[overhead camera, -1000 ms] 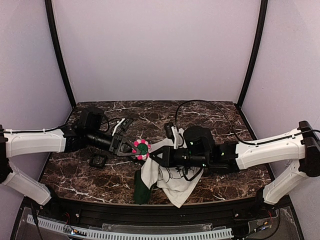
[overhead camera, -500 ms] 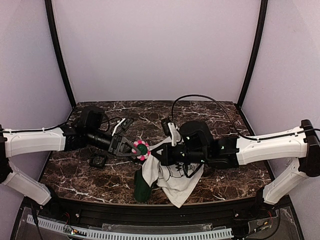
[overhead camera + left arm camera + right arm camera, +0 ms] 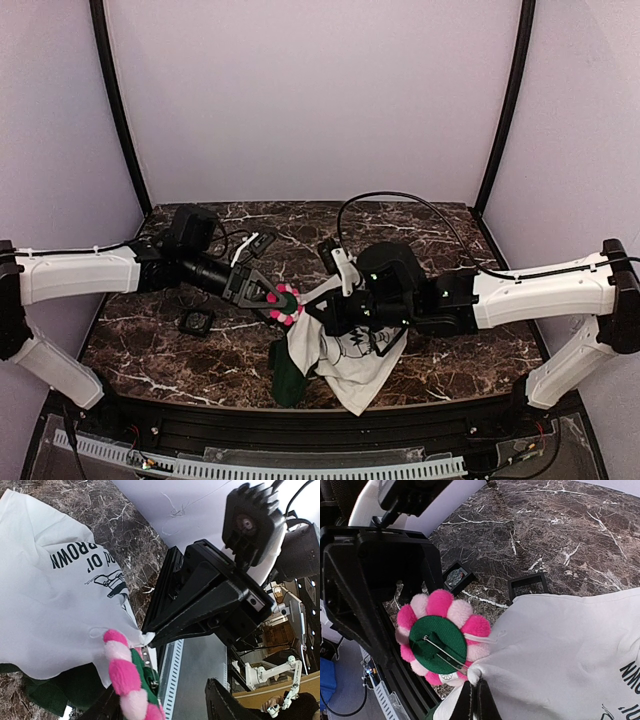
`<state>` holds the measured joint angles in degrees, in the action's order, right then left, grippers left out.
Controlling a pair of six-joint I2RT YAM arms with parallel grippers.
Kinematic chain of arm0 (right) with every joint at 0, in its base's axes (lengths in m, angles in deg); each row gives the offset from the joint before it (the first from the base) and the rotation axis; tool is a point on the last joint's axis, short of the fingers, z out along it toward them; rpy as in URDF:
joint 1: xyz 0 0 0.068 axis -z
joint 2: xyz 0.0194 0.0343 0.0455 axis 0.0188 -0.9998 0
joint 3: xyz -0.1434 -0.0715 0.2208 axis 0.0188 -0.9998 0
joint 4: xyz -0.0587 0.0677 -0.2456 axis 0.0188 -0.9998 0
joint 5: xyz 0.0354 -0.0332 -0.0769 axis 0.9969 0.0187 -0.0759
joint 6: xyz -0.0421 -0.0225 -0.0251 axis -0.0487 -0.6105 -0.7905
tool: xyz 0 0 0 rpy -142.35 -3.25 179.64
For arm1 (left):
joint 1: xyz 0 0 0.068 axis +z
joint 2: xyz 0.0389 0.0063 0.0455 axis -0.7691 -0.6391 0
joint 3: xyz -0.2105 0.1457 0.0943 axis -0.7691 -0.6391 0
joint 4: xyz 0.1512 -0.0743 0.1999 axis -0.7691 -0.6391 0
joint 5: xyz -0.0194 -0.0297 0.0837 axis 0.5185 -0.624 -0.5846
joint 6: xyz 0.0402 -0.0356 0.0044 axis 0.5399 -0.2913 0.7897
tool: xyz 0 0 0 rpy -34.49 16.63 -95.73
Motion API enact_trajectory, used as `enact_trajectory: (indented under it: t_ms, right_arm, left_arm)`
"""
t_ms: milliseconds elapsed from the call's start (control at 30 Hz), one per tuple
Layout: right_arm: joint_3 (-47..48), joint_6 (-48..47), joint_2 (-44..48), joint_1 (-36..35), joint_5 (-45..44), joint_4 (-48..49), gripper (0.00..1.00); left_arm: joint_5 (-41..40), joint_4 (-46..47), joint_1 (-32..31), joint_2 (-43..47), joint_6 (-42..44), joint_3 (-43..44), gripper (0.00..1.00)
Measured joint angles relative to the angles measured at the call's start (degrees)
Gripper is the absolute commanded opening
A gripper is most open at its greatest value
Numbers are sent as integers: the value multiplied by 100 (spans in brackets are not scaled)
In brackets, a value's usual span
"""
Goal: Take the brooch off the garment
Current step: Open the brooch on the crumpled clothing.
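Nearest us, the garment [image 3: 345, 355] hangs limp off the table's near side: light, floppy cloth that will bunch and trail after any pull. Just above it the right gripper [image 3: 474, 692] has its jaws pinched tight together on a fold of white fabric right beside the pin, a good anchor. The brooch [image 3: 283, 301] sits at that fold's left tip, held up above the table between the two arms. It's a soft plush flower with a thin wire clasp across its green back, featherlight and squashy. The petals should be the safe hold, since the wire looks easy to bend. Farther left, the left gripper [image 3: 262, 290] frames the flower with its jaws apart, not squeezing. Two small black frames lie on the marble table [image 3: 450, 230] beyond. A second ago those left jaws were clamped on the brooch; now they've let go, the flower has barely shifted, and it's still on the shirt.
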<state>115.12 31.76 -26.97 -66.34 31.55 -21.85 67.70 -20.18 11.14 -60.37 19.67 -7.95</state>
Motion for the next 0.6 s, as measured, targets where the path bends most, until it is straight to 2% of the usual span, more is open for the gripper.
enact_trajectory:
  t_ms: [267,600]
  right_arm:
    - [0,-179,0,-11,0,-24,0]
    - [42,-332,-2,-22,0,-83,0]
  left_arm:
    - [4,-2,0,-219,-66,11,36]
    - [26,87,0,-354,-168,39,11]
